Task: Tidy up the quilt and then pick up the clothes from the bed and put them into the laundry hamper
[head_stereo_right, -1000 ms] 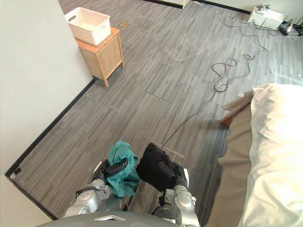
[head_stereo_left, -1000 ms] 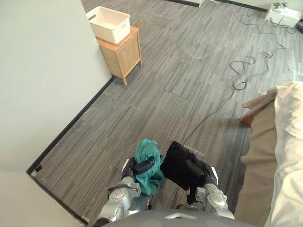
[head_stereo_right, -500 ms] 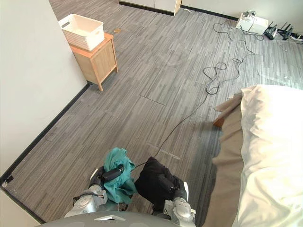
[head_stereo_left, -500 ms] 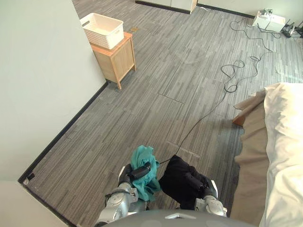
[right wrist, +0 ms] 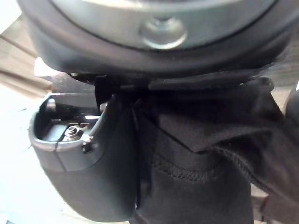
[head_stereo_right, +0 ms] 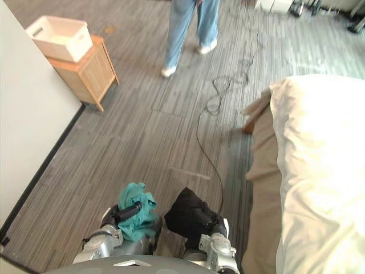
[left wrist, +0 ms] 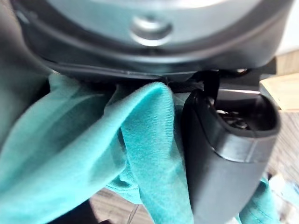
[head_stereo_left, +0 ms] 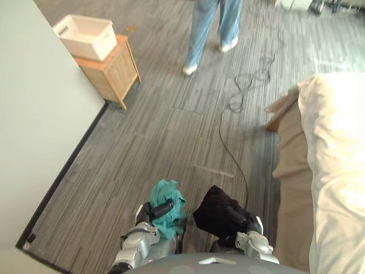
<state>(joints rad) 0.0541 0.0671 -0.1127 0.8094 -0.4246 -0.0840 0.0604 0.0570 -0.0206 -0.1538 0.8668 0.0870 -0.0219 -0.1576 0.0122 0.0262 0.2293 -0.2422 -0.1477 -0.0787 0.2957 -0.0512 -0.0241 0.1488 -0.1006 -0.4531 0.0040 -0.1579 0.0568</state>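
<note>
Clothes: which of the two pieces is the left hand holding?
The teal garment, with the left hand curled round it; the black garment is bunched in the right hand.

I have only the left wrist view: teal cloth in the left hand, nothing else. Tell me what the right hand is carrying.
Observer: The right hand holds a black garment, pinched in its fingers.
Operator: Now give me the hamper's position.
Observer: The white hamper sits on top of a wooden cabinet against the wall, ahead and to the robot's left.
Operator: Report anyone near that route.
Observer: A person in blue jeans stands ahead, to the right of the cabinet.
</note>
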